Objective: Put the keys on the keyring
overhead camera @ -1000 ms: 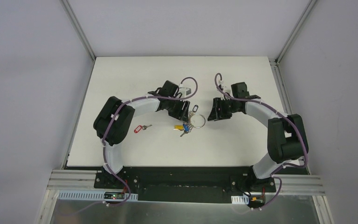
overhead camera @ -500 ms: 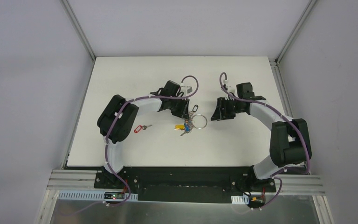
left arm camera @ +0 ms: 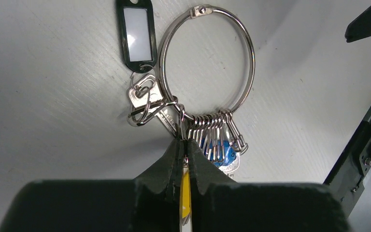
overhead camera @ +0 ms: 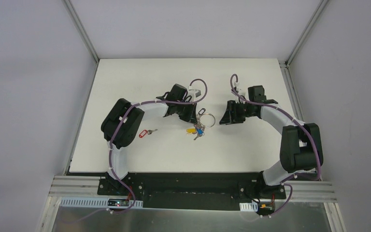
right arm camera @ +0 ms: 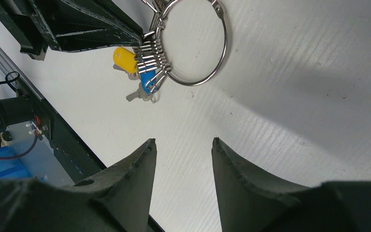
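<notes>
The keyring [overhead camera: 208,119] is a thin silver ring lying at mid-table, with a bunch of keys, a yellow tag [overhead camera: 192,129] and a blue tag [overhead camera: 199,131]. My left gripper [overhead camera: 193,118] is shut on the ring [left arm camera: 249,58] at its bunch, and the yellow tag [left arm camera: 185,191] shows between the jaws. The black-tagged key [left arm camera: 143,96], with its tag [left arm camera: 136,31], lies against the ring's left side. I cannot tell whether it is threaded on. The red-tagged key [overhead camera: 145,133] lies alone to the left. My right gripper [overhead camera: 222,119] is open and empty just right of the ring [right arm camera: 225,46].
The left gripper's black body [right arm camera: 96,26] sits close to the bunch in the right wrist view. The table's near edge and a dark rail [right arm camera: 53,130] run below the keys. Walls bound the white table [overhead camera: 251,154] on three sides.
My left gripper has dragged the keyring and its bunch a little right and away. My right gripper has backed off slightly to the right.
</notes>
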### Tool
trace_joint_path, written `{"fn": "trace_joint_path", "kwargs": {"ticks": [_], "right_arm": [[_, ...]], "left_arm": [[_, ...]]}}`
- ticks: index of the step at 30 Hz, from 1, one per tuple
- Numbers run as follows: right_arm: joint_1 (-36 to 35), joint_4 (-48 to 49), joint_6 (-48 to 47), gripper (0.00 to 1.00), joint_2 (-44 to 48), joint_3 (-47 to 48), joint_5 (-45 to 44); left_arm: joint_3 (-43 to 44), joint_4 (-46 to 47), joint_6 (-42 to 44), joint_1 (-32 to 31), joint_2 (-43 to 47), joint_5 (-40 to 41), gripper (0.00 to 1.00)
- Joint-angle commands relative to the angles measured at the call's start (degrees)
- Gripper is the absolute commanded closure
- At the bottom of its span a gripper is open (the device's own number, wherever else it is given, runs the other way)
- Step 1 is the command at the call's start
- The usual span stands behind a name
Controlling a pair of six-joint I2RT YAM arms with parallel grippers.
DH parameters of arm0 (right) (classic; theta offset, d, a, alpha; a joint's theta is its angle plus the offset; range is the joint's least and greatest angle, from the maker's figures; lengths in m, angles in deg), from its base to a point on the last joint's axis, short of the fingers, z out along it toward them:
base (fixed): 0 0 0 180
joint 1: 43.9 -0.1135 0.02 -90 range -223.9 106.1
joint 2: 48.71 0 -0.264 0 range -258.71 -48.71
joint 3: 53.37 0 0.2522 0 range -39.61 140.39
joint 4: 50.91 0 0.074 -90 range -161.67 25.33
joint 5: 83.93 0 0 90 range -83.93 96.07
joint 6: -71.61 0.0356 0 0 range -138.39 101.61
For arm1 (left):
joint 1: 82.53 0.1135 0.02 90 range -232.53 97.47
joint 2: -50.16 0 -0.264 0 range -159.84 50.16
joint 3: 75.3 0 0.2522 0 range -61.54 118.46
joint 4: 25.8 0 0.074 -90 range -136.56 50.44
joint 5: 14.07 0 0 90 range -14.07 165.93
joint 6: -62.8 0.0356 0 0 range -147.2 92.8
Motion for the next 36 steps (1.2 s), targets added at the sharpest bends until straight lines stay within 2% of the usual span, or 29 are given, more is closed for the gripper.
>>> {"fn": "trace_joint_path", "kwargs": {"ticks": [1, 7, 17, 29, 36], "right_arm": [[0.63, -0.58, -1.02, 0.52, 1.84, -0.38, 2.41], [0.95, -0.65, -1.11, 0.52, 1.23, -0.21, 3.27], [1.03, -0.91, -2.68, 0.52, 1.18, 0.17, 6.78], [-0.22, 1.72, -13.70, 0.51, 9.78, 0.84, 22.42], [-6.54, 0.62, -22.42, 0.51, 15.40, 3.13, 21.13]], "left_arm": [[1.25, -0.35, 2.53, -0.46, 1.06, -1.23, 0.99], [2.19, -1.94, 5.28, -0.47, 3.23, -2.47, 1.00], [5.95, -10.92, 10.58, -0.46, 5.84, -5.93, 1.00], [16.10, -30.87, 15.88, -0.37, 9.76, -16.97, 1.00], [20.12, -41.44, 20.31, -0.45, 13.90, -22.94, 1.00]]}}
